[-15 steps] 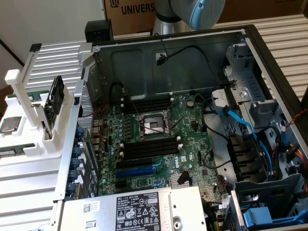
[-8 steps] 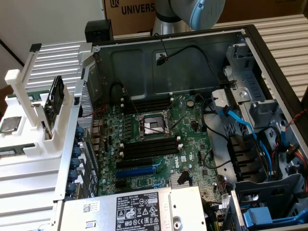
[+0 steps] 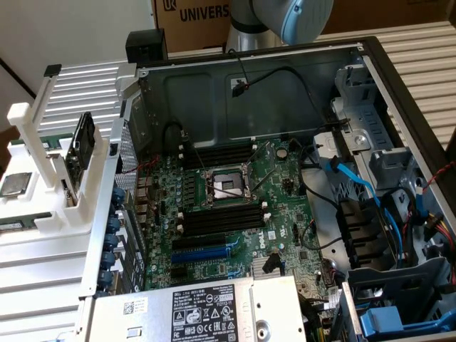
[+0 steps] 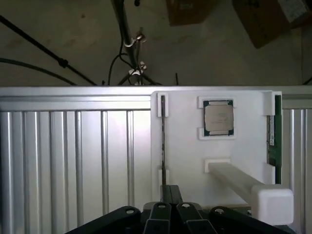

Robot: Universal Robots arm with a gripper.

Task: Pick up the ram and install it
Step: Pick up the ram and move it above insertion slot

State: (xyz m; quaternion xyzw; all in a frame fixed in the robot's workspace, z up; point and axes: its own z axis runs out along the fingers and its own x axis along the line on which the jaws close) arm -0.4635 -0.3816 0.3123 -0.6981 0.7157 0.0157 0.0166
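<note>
Wrist view, tool [image 4: 170, 210] aimed straight down, closed and empty, near ram [image 4: 163, 141] in white holder [image 4: 187, 146]

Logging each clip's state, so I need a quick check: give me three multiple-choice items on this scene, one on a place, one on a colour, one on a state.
1. Where is the ram? A) in the white holder outside the case B) in a motherboard slot C) on the power supply
2. What colour is the expansion slot? A) red B) blue C) white
3. How is the gripper? A) open wide B) shut on the ram C) shut, empty
Answers: 1A, it stands in the holder; 2B, it shows blue; 3C, its fingers meet with nothing between.
</note>
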